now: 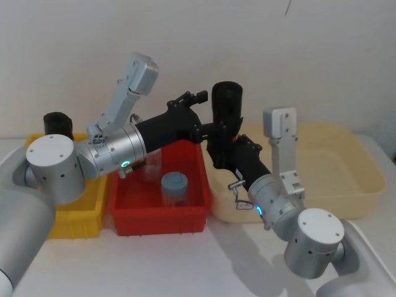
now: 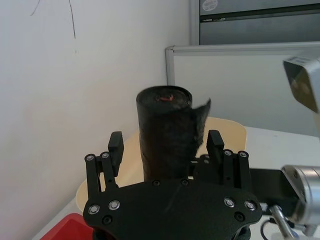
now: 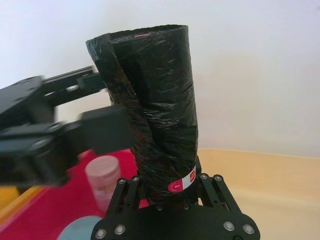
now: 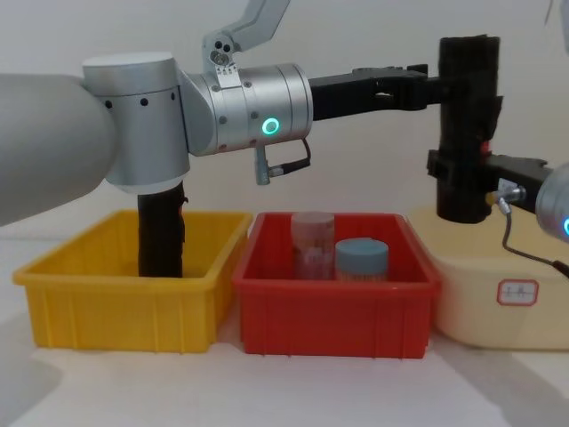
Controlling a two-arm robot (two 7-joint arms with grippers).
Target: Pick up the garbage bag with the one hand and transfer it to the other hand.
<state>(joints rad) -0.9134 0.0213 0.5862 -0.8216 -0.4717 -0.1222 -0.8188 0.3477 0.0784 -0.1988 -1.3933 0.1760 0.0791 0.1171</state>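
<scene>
Handover in mid-air. Left gripper (image 2: 165,145), on the wrist with the green ring light, reaches in from nine o'clock of the garbage bag (image 4: 467,111) as the chest view has it. Its fingers (image 2: 116,146) stand wide, one on each side of the roll's upper half, with a gap on one side and a loose flap close to the other. Right gripper (image 4: 460,175), on the blue-lit wrist, comes from four o'clock and is clamped on the roll's lower part, carrying it upright and clear of everything below. The bag hangs above the end of the cream tub (image 4: 489,307) nearest the red bin (image 4: 333,307), at one o'clock from that bin. Judged step: the pass is all but made, with the weight apparently on the right gripper. To finish well, the left gripper should draw straight back toward nine o'clock with its fingers wide, so that neither pad snags the flap and tips the roll. Materials: the roll is a tall cylinder of crinkled, glossy black film, likely soft enough to dent, with a small red mark (image 3: 182,184) low on its side. The bins look like smooth rigid plastic. The red bin holds a pink jar (image 4: 311,240) and a blue-lidded jar (image 4: 361,253); the yellow bin (image 4: 124,302), at nine o'clock, holds a second black roll (image 4: 160,236).
</scene>
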